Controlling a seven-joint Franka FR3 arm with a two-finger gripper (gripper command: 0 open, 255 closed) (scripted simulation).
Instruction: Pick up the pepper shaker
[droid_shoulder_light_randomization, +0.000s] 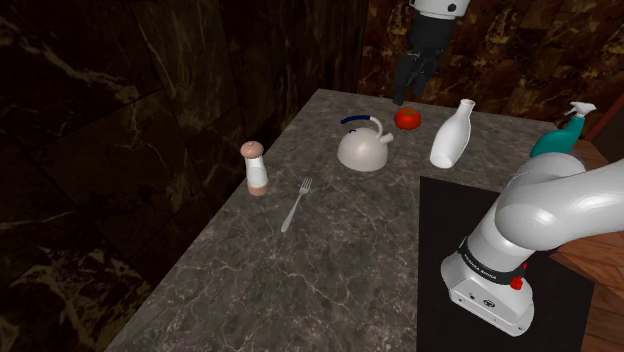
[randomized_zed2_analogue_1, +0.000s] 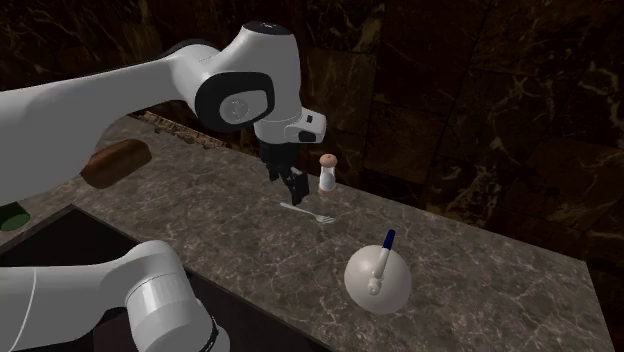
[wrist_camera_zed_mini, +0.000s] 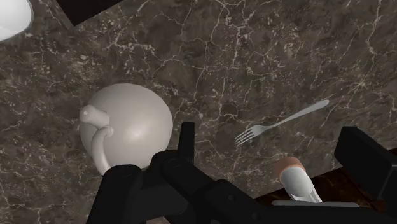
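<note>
A slim silver fork (droid_shoulder_light_randomization: 297, 203) is laid just right of the white pepper shaker (droid_shoulder_light_randomization: 256, 167) at the shoulder view's centre-left; a rounded grey kettle (droid_shoulder_light_randomization: 362, 146), a red tomato (droid_shoulder_light_randomization: 406, 117) and a white bottle (droid_shoulder_light_randomization: 450, 135) are set further right; the black two-finger gripper (droid_shoulder_light_randomization: 408, 88) is seen at top, jaws spread, nothing pinched; the shaker, capped and based in pinkish brown, is stood upright near the dark marbled countertop's (droid_shoulder_light_randomization: 300, 290) left edge.

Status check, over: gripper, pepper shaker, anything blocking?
Gripper open, empty, hovering above counter. Pepper shaker upright, untouched. Fork lies beside it, apart; kettle farther off.
</note>
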